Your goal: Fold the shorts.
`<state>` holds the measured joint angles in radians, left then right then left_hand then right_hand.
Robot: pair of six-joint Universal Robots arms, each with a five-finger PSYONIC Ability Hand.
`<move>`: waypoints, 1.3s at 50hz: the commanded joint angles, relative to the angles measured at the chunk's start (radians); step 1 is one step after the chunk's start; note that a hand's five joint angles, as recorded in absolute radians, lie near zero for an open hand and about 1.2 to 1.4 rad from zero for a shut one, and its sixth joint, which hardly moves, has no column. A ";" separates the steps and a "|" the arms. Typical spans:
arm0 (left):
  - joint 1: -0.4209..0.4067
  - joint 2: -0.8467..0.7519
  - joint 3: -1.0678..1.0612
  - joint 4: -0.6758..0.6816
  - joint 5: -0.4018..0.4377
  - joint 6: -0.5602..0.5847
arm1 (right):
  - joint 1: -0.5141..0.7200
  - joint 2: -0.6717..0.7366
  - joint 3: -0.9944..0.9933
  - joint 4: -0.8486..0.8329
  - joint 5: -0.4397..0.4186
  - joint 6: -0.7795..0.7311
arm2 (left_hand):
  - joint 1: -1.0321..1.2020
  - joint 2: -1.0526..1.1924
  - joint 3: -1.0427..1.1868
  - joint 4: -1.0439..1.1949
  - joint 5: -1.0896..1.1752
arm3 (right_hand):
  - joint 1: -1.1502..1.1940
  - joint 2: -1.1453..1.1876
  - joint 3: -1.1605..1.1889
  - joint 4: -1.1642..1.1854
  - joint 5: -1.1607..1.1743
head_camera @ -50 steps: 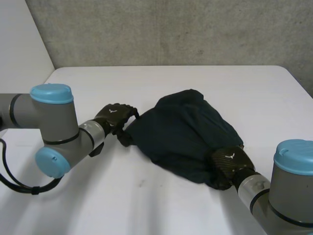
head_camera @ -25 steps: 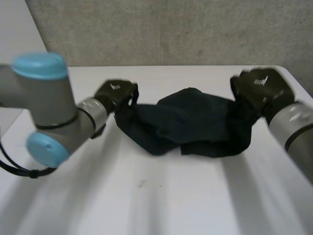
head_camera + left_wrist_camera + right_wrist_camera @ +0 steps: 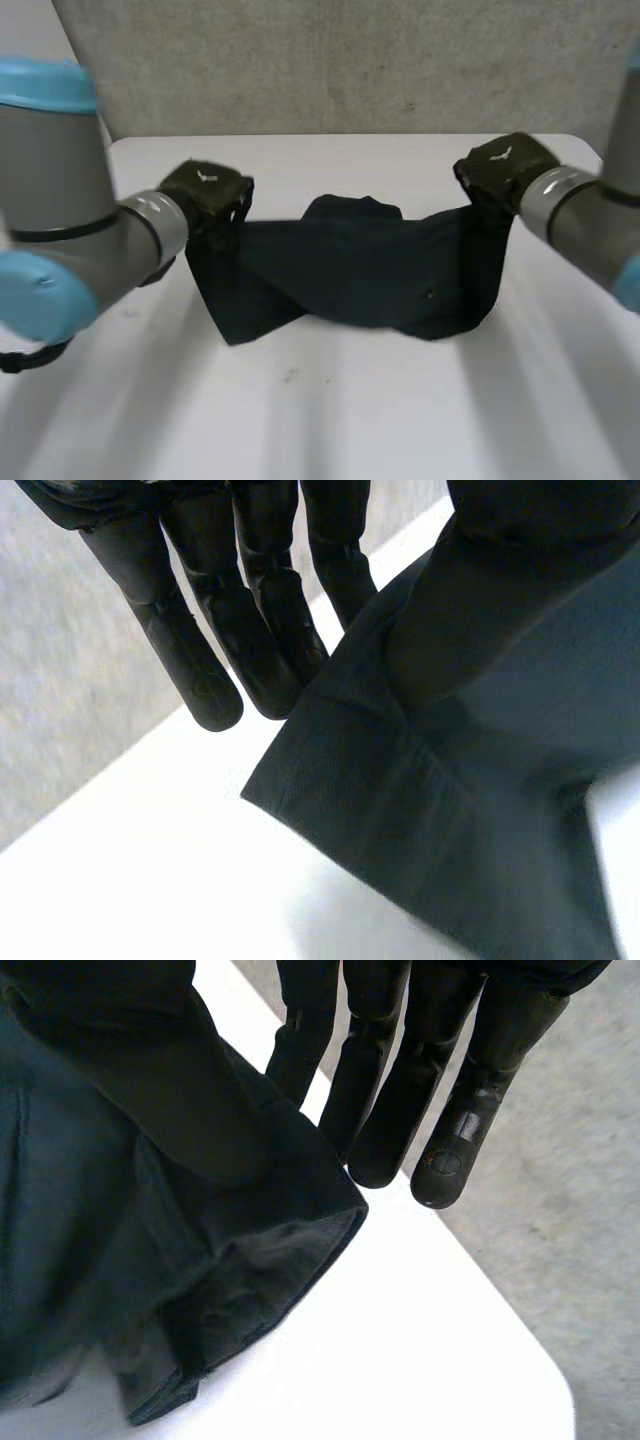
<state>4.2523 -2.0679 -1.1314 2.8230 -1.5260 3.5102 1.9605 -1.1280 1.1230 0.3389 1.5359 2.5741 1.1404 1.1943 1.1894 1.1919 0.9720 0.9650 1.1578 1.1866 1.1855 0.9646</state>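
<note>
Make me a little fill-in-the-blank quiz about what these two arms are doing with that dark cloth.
1. The shorts hang over a table whose colour is ___.
2. The left hand and the right hand each hold one end, so the number of hands holding the shorts is ___.
3. In the left wrist view, the cloth is pinched between the fingers and the ___.
Missing words: white; two; thumb.

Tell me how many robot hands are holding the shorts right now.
2. The left hand pinches one end of the dark shorts, and the right hand pinches the opposite end. The cloth sags between them over the white table.
</note>
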 commanded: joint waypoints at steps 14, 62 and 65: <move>-0.008 -0.065 0.514 0.593 -0.123 0.058 | 0.001 0.028 -0.212 -1.000 0.021 0.017 | 0.256 0.202 0.207 0.204 0.250 | 0.431 0.238 0.210 0.211 0.257; -0.019 0.364 -0.648 -0.089 -0.065 0.044 | -0.005 -0.153 0.466 0.169 -0.042 -0.129 | 0.256 0.202 0.207 0.204 0.250 | 0.431 0.238 0.210 0.211 0.257; -0.017 0.362 -0.650 -0.057 -0.023 0.039 | -0.006 -0.157 0.485 0.178 -0.040 -0.176 | 0.256 0.202 0.207 0.204 0.250 | 0.431 0.238 0.210 0.211 0.257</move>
<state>4.2412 -1.7265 -1.7584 2.7636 -1.6120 3.5550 1.9565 -1.2643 1.5587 0.4150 1.4925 2.5229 1.1404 1.1982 1.1940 1.1961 0.9720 0.9650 1.1711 1.1882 1.1914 0.9803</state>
